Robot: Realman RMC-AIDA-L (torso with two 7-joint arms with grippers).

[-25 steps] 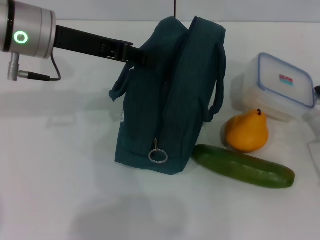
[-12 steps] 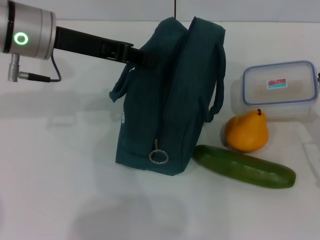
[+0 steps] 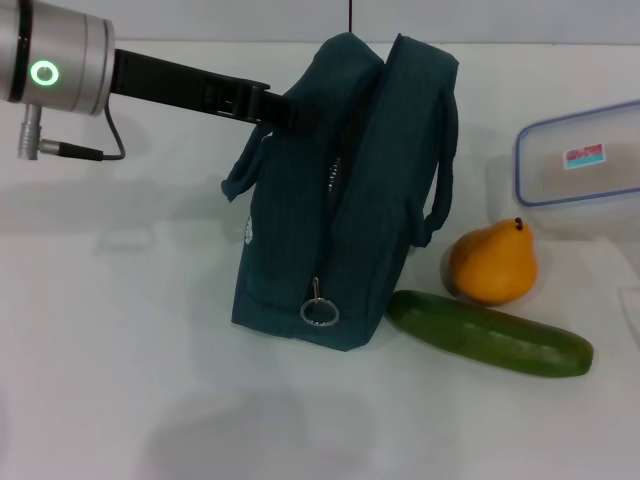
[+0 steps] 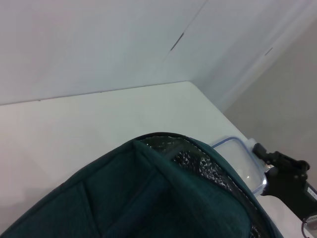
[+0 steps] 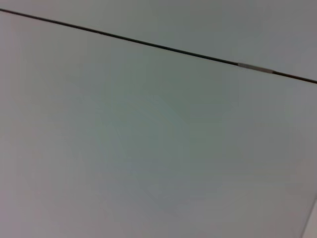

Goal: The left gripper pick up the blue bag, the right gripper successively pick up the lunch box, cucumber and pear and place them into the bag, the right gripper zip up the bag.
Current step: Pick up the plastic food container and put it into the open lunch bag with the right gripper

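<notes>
Head view: the blue bag stood upright on the white desk, its top parted along the zip, a metal ring pull hanging at its near lower end. The left claw reached in from the left and was closed on the bag's upper edge beside the near strap. Behind it ran the black forearm and the silver wrist with a lit green ring; a thin cable with a metal plug hung below. The lunch box was at the right edge of the view, partly cut off, blue-rimmed lid up. Its small red and blue sticker was too small to read. The pear sat on the desk to the right of the bag, stem up. The cucumber lay just in front of it, one end near the bag's base.

Left wrist view: the bag's open mouth showed a silver quilted lining. Beyond it the lunch box rim was visible, with the right claw at its side; how wide the right claw stood, I cannot tell.

Right wrist view: only a plain pale surface crossed by a thin dark line. No writing was legible in any view.
</notes>
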